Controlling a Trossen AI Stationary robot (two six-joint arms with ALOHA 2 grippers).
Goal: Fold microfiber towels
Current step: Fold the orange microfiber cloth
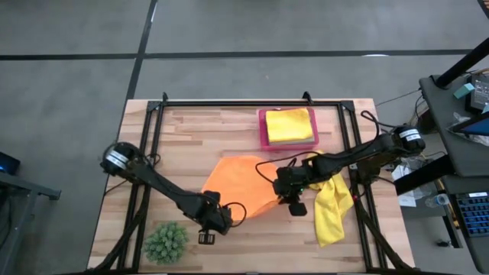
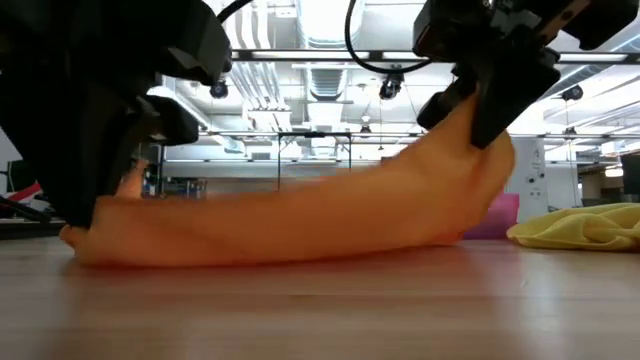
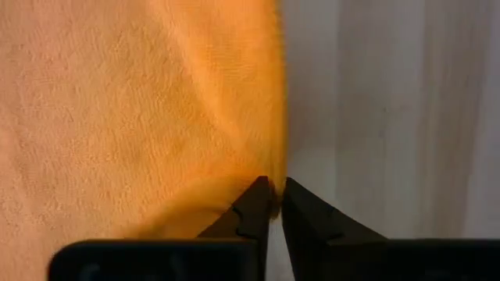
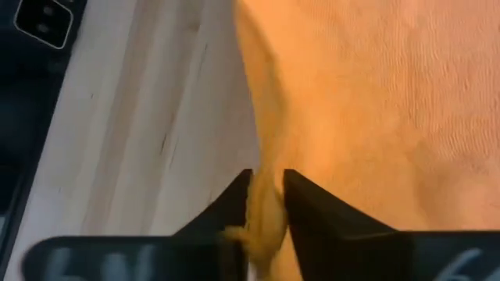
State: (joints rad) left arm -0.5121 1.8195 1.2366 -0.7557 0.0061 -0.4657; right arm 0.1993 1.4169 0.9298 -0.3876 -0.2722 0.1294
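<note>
The orange towel (image 1: 241,183) lies mid-table, and both grippers are shut on it. My left gripper (image 1: 217,223) is down at the towel's near left corner, close to the tabletop (image 2: 78,222). My right gripper (image 1: 293,200) holds the near right corner raised above the table (image 2: 478,118). Between them the cloth sags in a long arc, its middle (image 2: 300,225) resting on the wood. A folded yellow towel (image 1: 289,124) sits in the pink tray (image 1: 263,130). Another yellow towel (image 1: 333,208) lies crumpled at the right. My left gripper pinches the orange towel's edge (image 3: 273,176) between its two fingertips, coming steeply from above. That end lies low on the table (image 2: 90,245). One layer or several, I cannot tell. My right gripper pinches a bunched fold at the towel's corner (image 4: 266,199) between its two fingers, slanting down from the table's right. That end is lifted clear (image 2: 470,150), and the cloth hangs from it slack down to the table.
A spiky green plant ball (image 1: 166,242) stands at the near left corner, close to my left arm. The pink tray sits at the far side, right of centre. Black frame rails (image 1: 252,103) run along the table's sides and far edge. Bare wood (image 1: 191,137) shows at the far left.
</note>
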